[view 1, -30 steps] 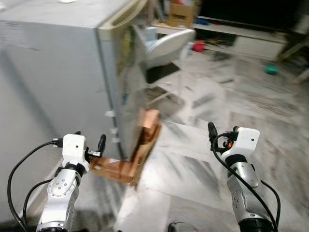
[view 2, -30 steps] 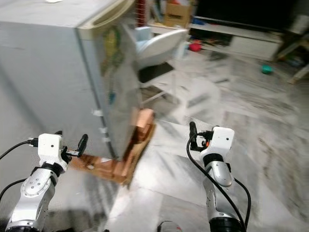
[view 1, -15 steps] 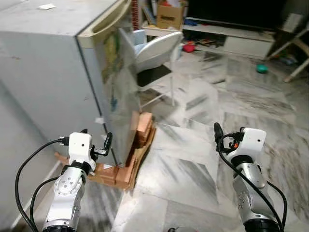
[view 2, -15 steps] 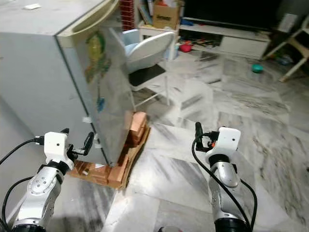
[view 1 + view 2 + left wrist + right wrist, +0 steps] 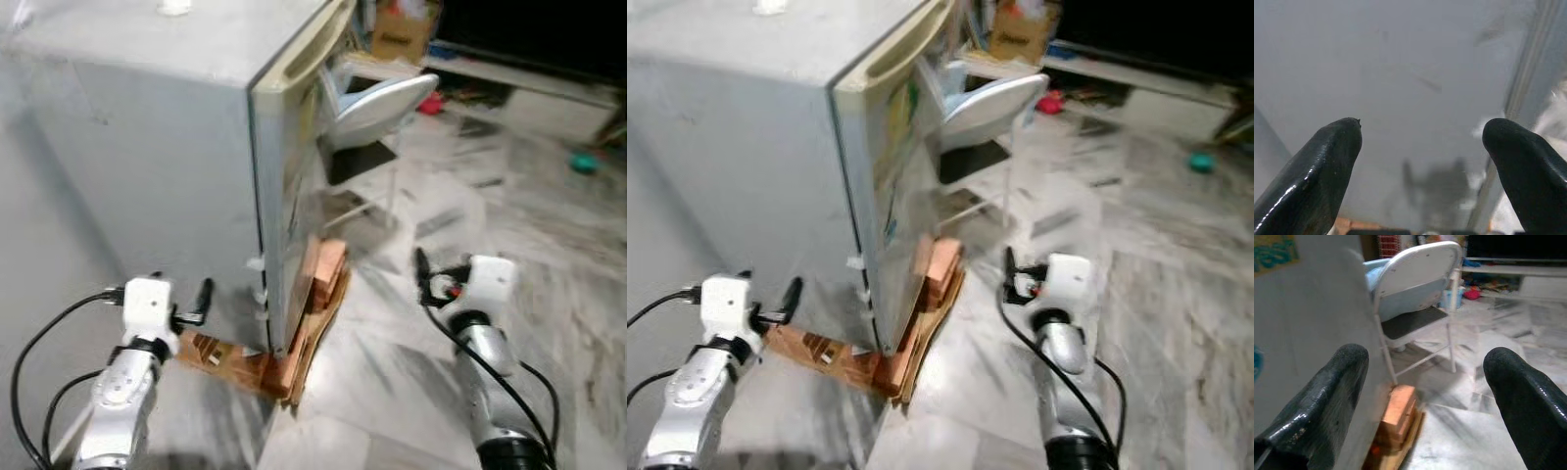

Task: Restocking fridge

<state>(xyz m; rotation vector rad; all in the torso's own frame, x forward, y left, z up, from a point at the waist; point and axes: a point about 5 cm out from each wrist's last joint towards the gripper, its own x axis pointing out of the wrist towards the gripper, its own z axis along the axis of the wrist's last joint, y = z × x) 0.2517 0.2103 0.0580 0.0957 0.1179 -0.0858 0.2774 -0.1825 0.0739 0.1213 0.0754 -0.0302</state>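
We judge restocking barely begun: the fridge [image 5: 196,147], upper left, is shut, and our left gripper [image 5: 1422,142] and right gripper [image 5: 1425,377] gape wide, empty.

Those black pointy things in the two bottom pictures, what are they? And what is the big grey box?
They are a robot's fingers. Each arm has a little camera on its wrist that looks along its two black fingers, so they look huge. The two top pictures come from the robot's head, looking down. There you see the left gripper and the right gripper, both open and holding nothing. The grey box is a fridge with its door shut, standing on bricks and cardboard. Behind it is a folding chair on a marble floor.
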